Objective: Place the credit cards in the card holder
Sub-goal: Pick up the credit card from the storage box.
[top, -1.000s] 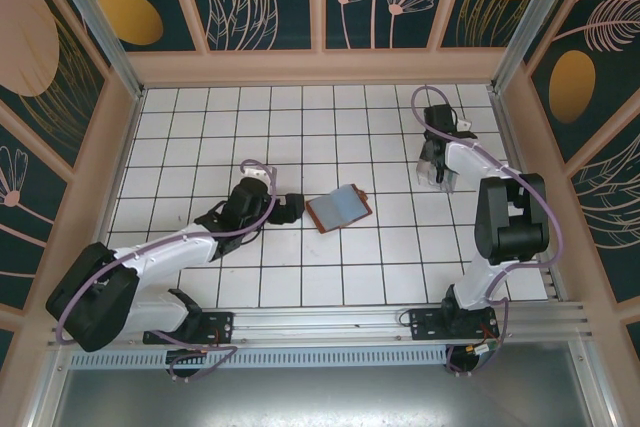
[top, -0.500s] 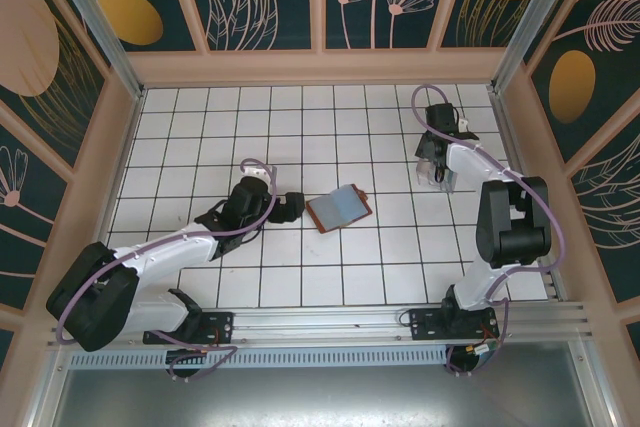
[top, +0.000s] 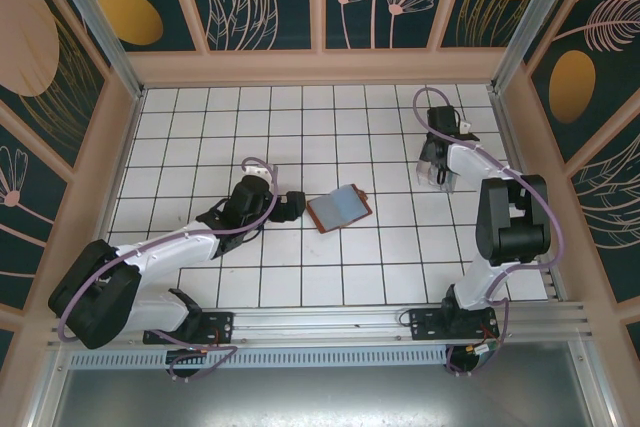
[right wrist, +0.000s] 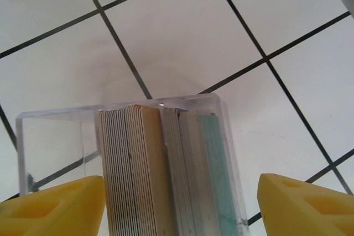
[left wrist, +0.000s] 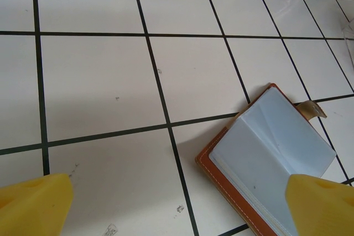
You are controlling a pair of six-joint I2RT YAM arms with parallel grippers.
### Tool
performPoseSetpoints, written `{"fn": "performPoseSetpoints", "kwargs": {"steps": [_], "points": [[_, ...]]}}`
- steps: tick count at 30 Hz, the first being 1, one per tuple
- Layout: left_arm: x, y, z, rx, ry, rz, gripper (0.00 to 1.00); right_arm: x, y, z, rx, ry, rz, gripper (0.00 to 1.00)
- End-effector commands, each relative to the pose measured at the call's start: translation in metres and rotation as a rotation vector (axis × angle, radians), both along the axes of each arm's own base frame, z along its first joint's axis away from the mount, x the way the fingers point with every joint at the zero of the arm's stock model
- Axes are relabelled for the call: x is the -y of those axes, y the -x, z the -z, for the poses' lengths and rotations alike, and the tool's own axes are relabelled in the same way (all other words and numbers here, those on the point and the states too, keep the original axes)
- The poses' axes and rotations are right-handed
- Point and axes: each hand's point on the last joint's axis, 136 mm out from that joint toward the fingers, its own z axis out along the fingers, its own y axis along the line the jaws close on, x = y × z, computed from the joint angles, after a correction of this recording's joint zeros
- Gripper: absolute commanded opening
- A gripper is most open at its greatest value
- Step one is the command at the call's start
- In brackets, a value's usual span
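The card holder [top: 339,208] lies open on the tiled floor, brown leather rim up with pale clear sleeves showing. My left gripper [top: 291,205] sits just left of it, open. In the left wrist view the card holder [left wrist: 271,153] lies ahead and to the right between my yellow fingertips [left wrist: 33,205], with nothing in the left gripper [left wrist: 180,211]. The credit cards [right wrist: 160,169] stand on edge, packed in a clear box [right wrist: 221,111]. My right gripper [right wrist: 180,208] hangs open over that box, one finger on each side. From above, the right gripper [top: 437,160] covers the credit cards [top: 438,177].
Wooden walls enclose the white tiled floor [top: 300,137]. The clear box stands near the right wall [top: 515,137]. A small snap tab [left wrist: 312,109] sticks out from the card holder's far edge.
The right gripper has shifted very slightly above the clear box. The left arm and the card holder have not moved.
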Motion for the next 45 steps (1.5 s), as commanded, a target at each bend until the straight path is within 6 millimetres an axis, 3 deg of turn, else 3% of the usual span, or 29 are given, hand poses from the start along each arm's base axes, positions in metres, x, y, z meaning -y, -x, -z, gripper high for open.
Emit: {"fn": "performPoseSetpoints", "kwargs": {"steps": [1,9,18,26,34,40,45], "points": [[0.004,-0.002,-0.007,0.015,0.01,0.006,0.99,0.011,0.018,0.011,-0.057,0.032,0.04,0.71],[0.0,0.001,-0.009,0.02,0.009,-0.002,0.99,0.015,0.018,-0.013,0.0,0.035,0.053,0.58],[0.003,0.001,-0.001,-0.008,0.011,0.002,0.99,0.012,0.017,-0.015,-0.015,0.02,0.028,0.39],[0.003,-0.001,0.003,-0.023,-0.001,-0.006,0.99,0.008,0.015,-0.024,0.008,0.0,0.004,0.31],[0.011,-0.003,0.012,-0.061,-0.006,0.01,0.99,0.007,0.015,-0.025,0.013,-0.011,-0.016,0.01],[0.014,-0.004,0.015,-0.074,-0.01,0.019,0.99,0.005,0.014,-0.031,0.037,-0.028,-0.023,0.0],[0.016,-0.004,0.02,-0.109,0.0,0.011,0.99,-0.024,0.008,-0.057,0.12,-0.166,-0.134,0.0]]}}
